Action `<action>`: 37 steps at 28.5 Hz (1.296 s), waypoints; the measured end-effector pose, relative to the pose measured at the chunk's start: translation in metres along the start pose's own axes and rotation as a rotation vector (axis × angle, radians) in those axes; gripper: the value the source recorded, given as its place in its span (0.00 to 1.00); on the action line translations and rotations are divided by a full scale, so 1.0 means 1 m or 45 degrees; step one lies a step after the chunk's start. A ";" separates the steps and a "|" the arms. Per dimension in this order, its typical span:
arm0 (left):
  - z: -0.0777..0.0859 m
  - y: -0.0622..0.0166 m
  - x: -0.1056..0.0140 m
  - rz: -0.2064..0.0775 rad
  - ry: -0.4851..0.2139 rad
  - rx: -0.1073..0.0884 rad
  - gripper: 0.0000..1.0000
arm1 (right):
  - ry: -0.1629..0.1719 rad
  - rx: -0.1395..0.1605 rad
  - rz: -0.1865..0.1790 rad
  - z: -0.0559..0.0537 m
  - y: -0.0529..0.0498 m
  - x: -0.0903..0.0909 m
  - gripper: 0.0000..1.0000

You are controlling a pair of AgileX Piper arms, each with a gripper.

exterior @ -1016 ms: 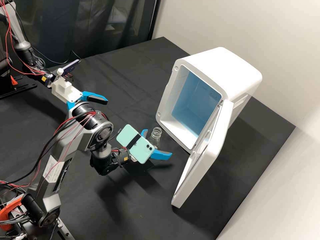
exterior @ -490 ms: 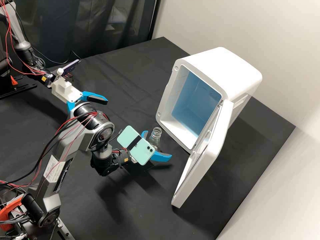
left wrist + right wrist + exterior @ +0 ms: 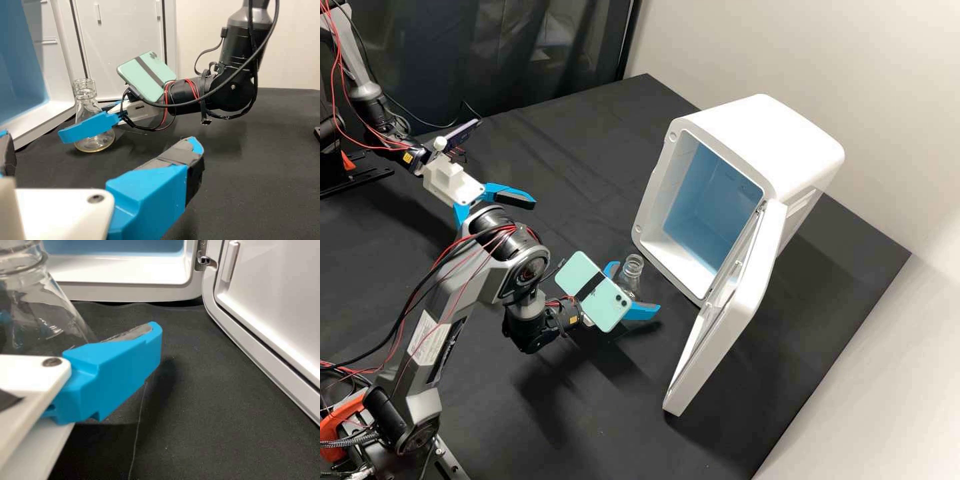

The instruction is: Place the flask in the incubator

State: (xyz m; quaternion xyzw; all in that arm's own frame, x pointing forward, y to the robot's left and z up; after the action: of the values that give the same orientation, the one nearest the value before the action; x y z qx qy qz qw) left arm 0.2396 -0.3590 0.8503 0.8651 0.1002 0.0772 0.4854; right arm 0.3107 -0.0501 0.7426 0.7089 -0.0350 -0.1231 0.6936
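Beside the open white incubator (image 3: 747,133), on my black tabletop (image 3: 587,147): 1 clear glass flask (image 3: 631,269), upright.
My right tool (image 3: 635,291) straddles it, spread apart; my left tool (image 3: 495,203), also spread, hangs well back.

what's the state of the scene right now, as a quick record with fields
flask: clear glass, upright on the bench, just outside the incubator's opening
right gripper: open, one finger on each side of the flask
left gripper: open, holding nothing, farther back from the flask
incubator: white, blue inside
door: swung open
task status: flask not yet inside the incubator
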 end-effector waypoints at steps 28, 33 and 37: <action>0.001 -0.0002 0.000 -0.001 -0.005 0.001 1.00 | 0.016 -0.006 -0.016 -0.001 -0.001 0.000 0.00; 0.001 -0.0002 0.000 -0.001 -0.005 0.001 1.00 | 0.019 -0.005 -0.013 -0.001 -0.002 0.000 0.00; 0.001 -0.0002 0.000 -0.001 -0.005 0.001 1.00 | 0.022 -0.002 -0.011 -0.001 -0.002 0.000 0.00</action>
State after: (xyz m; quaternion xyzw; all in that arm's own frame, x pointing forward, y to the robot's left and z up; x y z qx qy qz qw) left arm 0.2399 -0.3597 0.8496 0.8654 0.0997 0.0753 0.4853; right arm 0.3109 -0.0497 0.7408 0.7096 -0.0261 -0.1200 0.6939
